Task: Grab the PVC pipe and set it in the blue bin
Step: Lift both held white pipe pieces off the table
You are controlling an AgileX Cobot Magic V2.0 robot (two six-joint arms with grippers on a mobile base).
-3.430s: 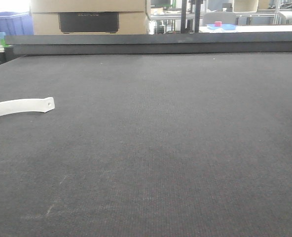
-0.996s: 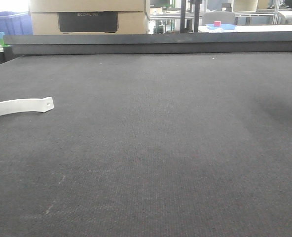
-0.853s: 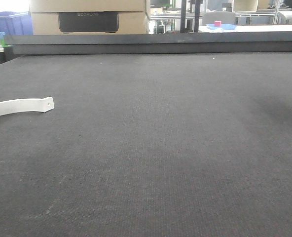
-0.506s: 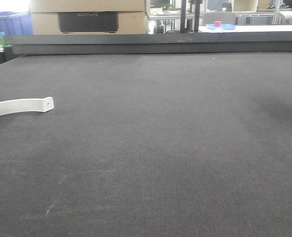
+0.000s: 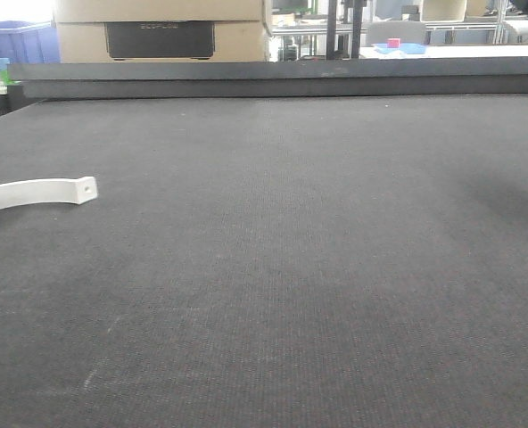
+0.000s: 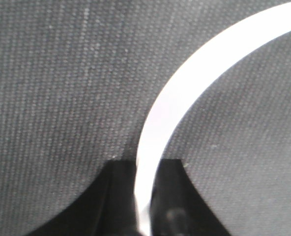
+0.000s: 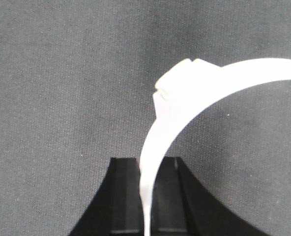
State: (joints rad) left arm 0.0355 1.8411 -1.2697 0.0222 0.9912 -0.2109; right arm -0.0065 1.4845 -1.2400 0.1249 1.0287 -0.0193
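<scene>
Now the left claw (image 6: 144,169) pinches a white bendy strip (image 6: 185,83) on the dark table (image 6: 47,73). The right claw (image 7: 148,164) pinches a second white strip (image 7: 185,93). The blue bin (image 5: 14,40) sits far back.

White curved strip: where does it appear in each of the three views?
Front view: white curved plastic strip lies flat at the left edge.
Left wrist: a strip curves from left pincer to upper right.
Right wrist: a strip too, from right pincer; whether the same one, unclear.
Shared landmark: dark grey woven mat.

Left hand (image 6: 145,169), right hand (image 7: 145,164) appear matte black.
</scene>
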